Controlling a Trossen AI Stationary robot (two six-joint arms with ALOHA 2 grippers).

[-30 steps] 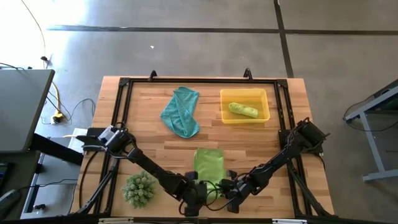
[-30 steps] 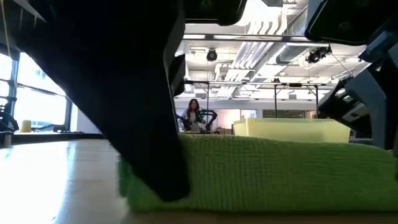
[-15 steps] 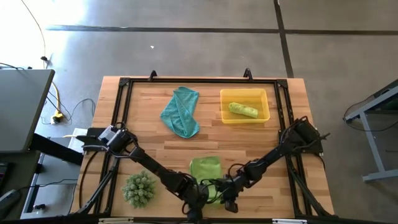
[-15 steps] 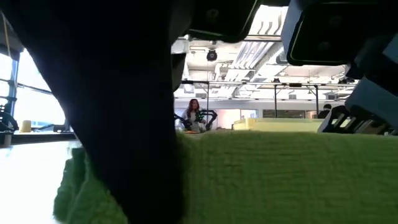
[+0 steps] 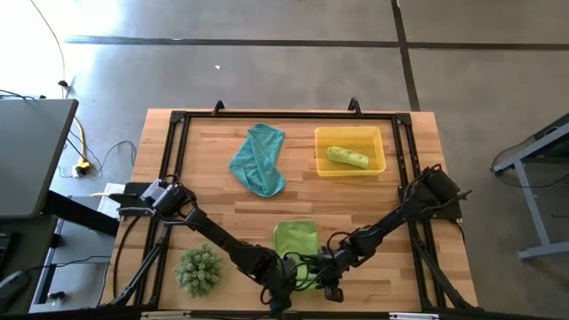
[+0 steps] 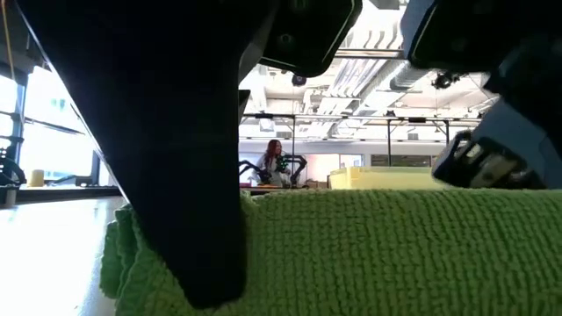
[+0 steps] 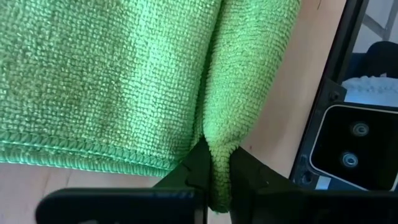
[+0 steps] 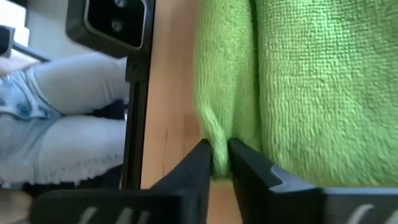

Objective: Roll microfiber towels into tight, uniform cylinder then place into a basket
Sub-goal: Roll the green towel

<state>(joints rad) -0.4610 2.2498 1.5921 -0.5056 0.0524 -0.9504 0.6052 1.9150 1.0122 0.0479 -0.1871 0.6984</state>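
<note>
A lime-green towel (image 5: 296, 238) lies folded on the wood table near its near edge and fills the low view (image 6: 395, 254). My left gripper (image 7: 216, 180) is shut on its near end, and my right gripper is opening beside it. A teal-blue towel (image 5: 259, 158) lies crumpled at the far middle. The yellow basket (image 5: 377, 165) at the far right holds a rolled lime-green towel (image 5: 347, 157). My left gripper pinches a bunched fold (image 7: 219, 146) of the lime-green towel's near end between its two fingers, several layers thick. The rest of the towel lies spread on the table beyond the fingers. My right gripper has a fold (image 8: 216, 140) at the towel's near end between its two fingers. The towel's body lies on the table beyond.
A spiky green ball plant (image 5: 199, 269) stands at the near left, close to my left arm. The black table frame (image 5: 169, 178) runs round the edges. A person's legs (image 8: 56, 124) show just past the near edge in the right wrist view.
Both grippers have stayed about as far apart as before at the towel's near end. The towel looks shorter from above: its far edge has come toward the near side. In the low view its near end has risen and bunched up.
</note>
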